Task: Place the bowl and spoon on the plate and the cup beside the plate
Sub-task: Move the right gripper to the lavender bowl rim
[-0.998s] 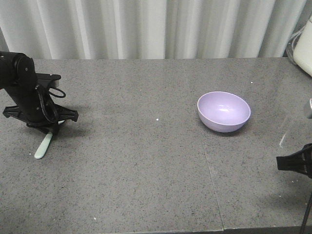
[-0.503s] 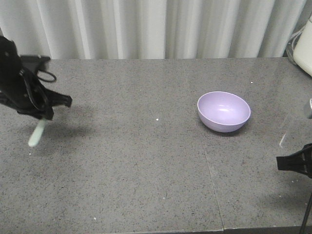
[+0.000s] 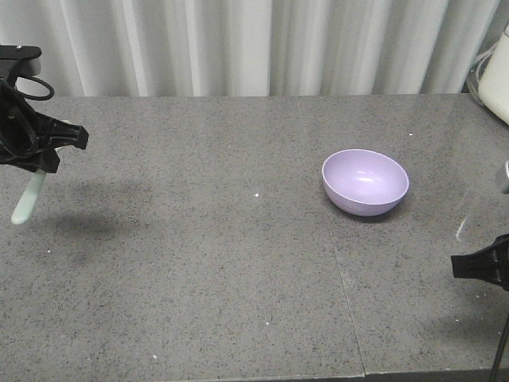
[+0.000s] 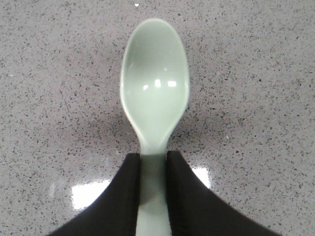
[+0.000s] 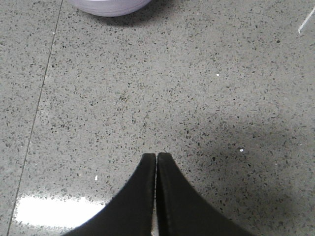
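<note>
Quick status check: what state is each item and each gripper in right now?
spoon: gripped by its handle, hanging above the table, scoop end toward the far side.
bowl: upright on the table, empty.
left gripper: shut on the spoon.
right gripper: shut, holding nothing.

I count one bowl (image 3: pixel 365 182). One spoon (image 3: pixel 26 200), well left of bowl. Two grippers: left gripper (image 4: pixel 153 158) well left of bowl, right gripper (image 5: pixel 156 156) right of bowl, toward near edge. One table (image 3: pixel 238 270). One curtain (image 3: pixel 238 48) behind bowl. One white object (image 3: pixel 497 79) right of bowl, far back; can't identify it.
</note>
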Robot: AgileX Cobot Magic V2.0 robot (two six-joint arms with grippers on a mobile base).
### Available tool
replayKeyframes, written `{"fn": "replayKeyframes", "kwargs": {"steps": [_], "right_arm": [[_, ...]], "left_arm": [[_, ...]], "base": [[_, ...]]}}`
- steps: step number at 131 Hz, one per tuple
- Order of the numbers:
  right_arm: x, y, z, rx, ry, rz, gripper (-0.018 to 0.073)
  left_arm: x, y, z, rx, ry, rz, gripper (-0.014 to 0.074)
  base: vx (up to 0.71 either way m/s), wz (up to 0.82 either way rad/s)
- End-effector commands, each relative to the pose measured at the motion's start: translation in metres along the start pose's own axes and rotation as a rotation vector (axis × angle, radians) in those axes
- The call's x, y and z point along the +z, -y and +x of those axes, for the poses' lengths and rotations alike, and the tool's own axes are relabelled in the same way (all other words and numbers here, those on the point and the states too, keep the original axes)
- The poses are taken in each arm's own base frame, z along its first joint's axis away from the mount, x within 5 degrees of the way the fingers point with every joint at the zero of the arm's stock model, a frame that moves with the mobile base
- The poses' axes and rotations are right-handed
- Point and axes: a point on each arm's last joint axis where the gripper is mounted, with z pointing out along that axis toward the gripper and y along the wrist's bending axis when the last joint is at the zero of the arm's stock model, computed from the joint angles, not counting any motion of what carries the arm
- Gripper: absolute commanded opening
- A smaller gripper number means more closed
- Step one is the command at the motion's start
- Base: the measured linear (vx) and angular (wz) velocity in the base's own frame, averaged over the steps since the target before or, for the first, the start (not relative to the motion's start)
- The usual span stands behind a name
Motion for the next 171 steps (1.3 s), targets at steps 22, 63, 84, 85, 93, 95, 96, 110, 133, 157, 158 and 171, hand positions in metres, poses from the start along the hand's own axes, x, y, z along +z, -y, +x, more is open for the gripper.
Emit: {"fn": "replayKeyframes", "kwargs": {"steps": [22, 63, 84, 85, 93, 95, 96, 110, 133, 157, 158, 171], "right_arm": [[-0.010, 0.000, -0.012, -0.013, 0.085, 0.008, -0.0007], [-0.010, 0.000, -0.012, -0.013, 0.086, 0.008, -0.0007], [-0.010, 0.000, -0.015, -0.004, 0.119, 0.008, -0.0006], [-0.011, 0.000, -0.015, -0.005, 0.124, 0.011, -0.0006], [-0.011, 0.001, -0.018, -0.009, 0.157, 0.021, -0.0005], [-0.011, 0.001, -0.019, -0.009, 0.167, 0.023, -0.0005], [-0.011, 0.001, -0.020, -0.009, 0.172, 0.024, -0.0005], [-0.013, 0.002, -0.030, -0.004, 0.242, 0.036, -0.0001], [-0.016, 0.003, -0.063, -0.008, 0.237, 0.027, 0.0006], [-0.021, 0.004, -0.088, -0.061, 0.289, 0.041, 0.0008], [-0.021, 0.004, -0.088, -0.061, 0.289, 0.041, 0.0008], [-0.018, 0.006, -0.105, -0.062, 0.303, 0.043, 0.0014]], "left_arm": [[-0.024, 0.003, -0.004, -0.001, 0.102, 0.012, -0.0008], [-0.024, 0.003, -0.004, -0.001, 0.102, 0.012, -0.0008], [-0.024, 0.003, -0.004, -0.001, 0.102, 0.012, -0.0008], [-0.024, 0.003, -0.004, -0.001, 0.102, 0.012, -0.0008], [-0.024, 0.003, -0.004, -0.001, 0.102, 0.012, -0.0008], [-0.024, 0.003, -0.004, -0.001, 0.102, 0.012, -0.0008], [-0.024, 0.003, -0.004, -0.001, 0.102, 0.012, -0.0008], [-0.024, 0.003, -0.004, -0.001, 0.102, 0.012, -0.0008], [-0.024, 0.003, -0.004, -0.001, 0.102, 0.012, -0.0008], [-0.024, 0.003, -0.004, -0.001, 0.100, 0.011, -0.0008], [-0.024, 0.003, -0.004, -0.001, 0.100, 0.011, -0.0008], [-0.024, 0.003, -0.004, -0.001, 0.100, 0.011, -0.0008]], "base": [[0.00, 0.00], [0.00, 0.00], [0.00, 0.00], [0.00, 0.00], [0.00, 0.00], [0.00, 0.00], [0.00, 0.00], [0.00, 0.00], [0.00, 0.00], [0.00, 0.00], [0.00, 0.00], [0.00, 0.00]]}}
